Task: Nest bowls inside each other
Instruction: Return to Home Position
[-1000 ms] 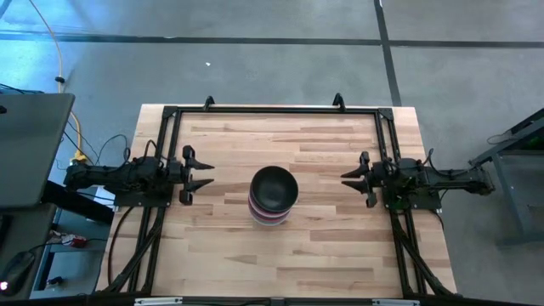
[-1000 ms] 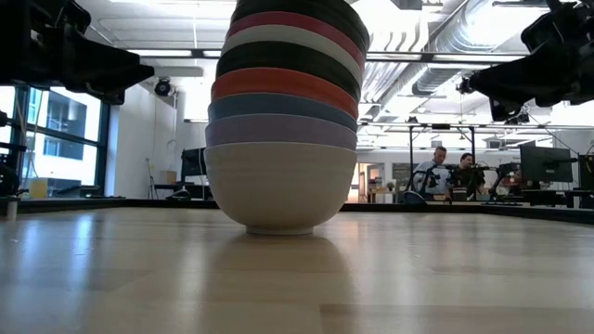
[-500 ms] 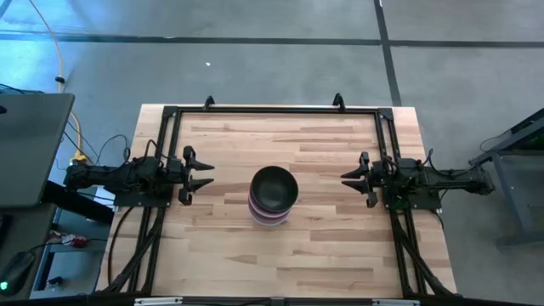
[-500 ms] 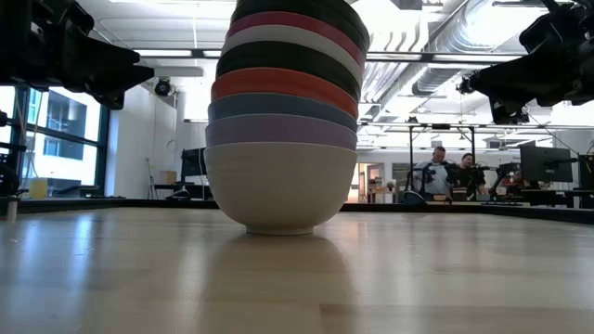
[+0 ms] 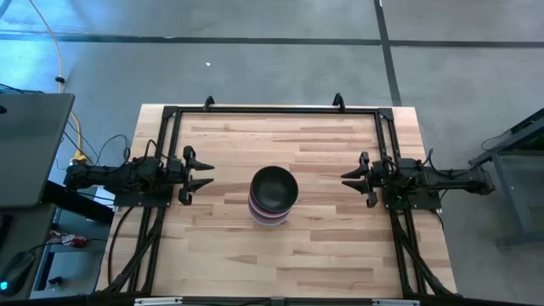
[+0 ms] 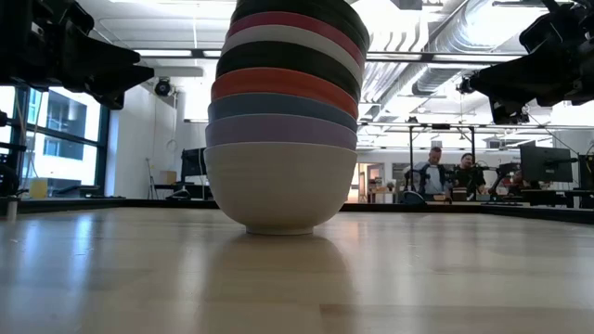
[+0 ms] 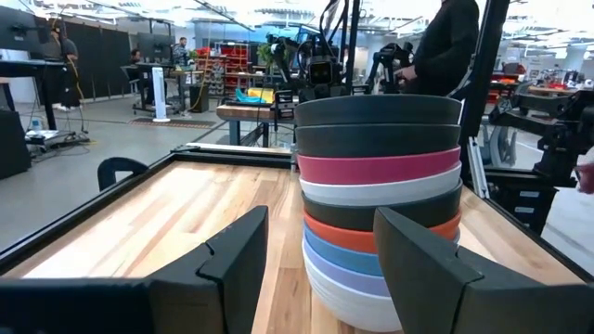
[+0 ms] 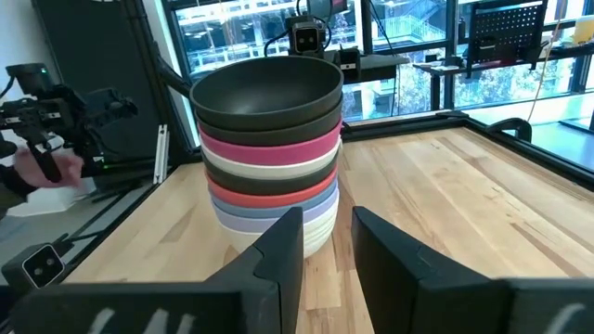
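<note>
Between the left gripper (image 5: 207, 173) and the right gripper (image 5: 344, 177), well apart from both sets of fingertips, the bowls (image 5: 273, 197) stand as one nested stack on the table (image 5: 331, 246), cream at the bottom and black on top. Nothing there has shifted over the last second: the stack sits as it did, and both grippers hang empty with jaws parted, each at its own side. I judge the nesting finished and the arms already home.
</note>
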